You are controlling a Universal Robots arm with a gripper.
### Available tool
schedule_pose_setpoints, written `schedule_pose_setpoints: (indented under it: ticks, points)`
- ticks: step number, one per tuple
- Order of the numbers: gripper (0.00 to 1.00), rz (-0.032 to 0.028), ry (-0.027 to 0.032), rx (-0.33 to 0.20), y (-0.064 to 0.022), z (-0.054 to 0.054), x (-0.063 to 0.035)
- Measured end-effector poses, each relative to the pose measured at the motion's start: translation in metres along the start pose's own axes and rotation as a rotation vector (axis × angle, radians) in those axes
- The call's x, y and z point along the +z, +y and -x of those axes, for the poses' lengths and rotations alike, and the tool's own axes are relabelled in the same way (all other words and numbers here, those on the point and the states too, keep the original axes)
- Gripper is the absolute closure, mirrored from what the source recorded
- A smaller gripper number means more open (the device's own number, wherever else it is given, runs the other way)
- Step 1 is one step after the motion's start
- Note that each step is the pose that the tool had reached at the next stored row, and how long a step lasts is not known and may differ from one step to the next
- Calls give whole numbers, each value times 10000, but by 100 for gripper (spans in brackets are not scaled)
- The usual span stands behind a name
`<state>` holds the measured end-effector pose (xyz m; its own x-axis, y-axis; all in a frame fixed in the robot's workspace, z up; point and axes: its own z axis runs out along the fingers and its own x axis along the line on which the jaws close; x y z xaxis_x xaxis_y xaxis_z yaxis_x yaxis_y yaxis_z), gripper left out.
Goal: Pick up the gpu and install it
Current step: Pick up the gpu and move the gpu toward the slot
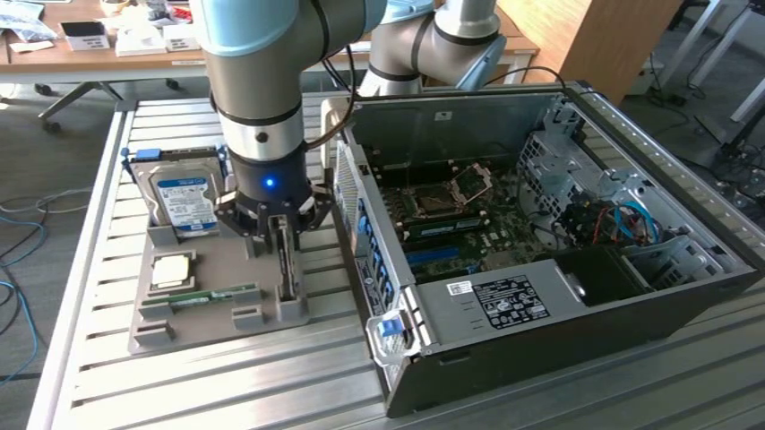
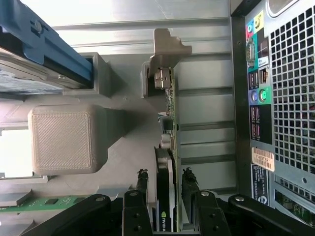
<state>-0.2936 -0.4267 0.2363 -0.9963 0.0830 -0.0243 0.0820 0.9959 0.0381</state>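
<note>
- Gripper (image 1: 285,235) (image 2: 165,173) is hanging low over the gray tray (image 1: 227,315), its fingers (image 2: 142,179) spread and straddling the gpu (image 1: 287,273) (image 2: 170,123), with a slim gap showing on each side.
- Card is standing on edge in a tray slot, its silver bracket (image 2: 166,49) lying at the end far from the fingers.
- Tray is sitting just beside the open computer case (image 1: 538,296), also carrying a hard drive (image 1: 185,199) and a RAM stick (image 1: 203,298).

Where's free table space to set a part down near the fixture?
Bare slats of the table on the near side of the grey tray in the exterior view, up to the case corner; a smaller strip beyond the hard drive. Crowded: the tray-to-case gap, where the gripper stands open astride the gpu.
</note>
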Motion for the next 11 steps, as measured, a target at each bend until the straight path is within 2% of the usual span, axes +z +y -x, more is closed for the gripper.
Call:
schedule_pose_setpoints:
  ticks: [6, 11]
  points:
    - [58, 1, -1, 0, -45, 4, 1]
    - [58, -5, -3, 0, -51, 4, 30]
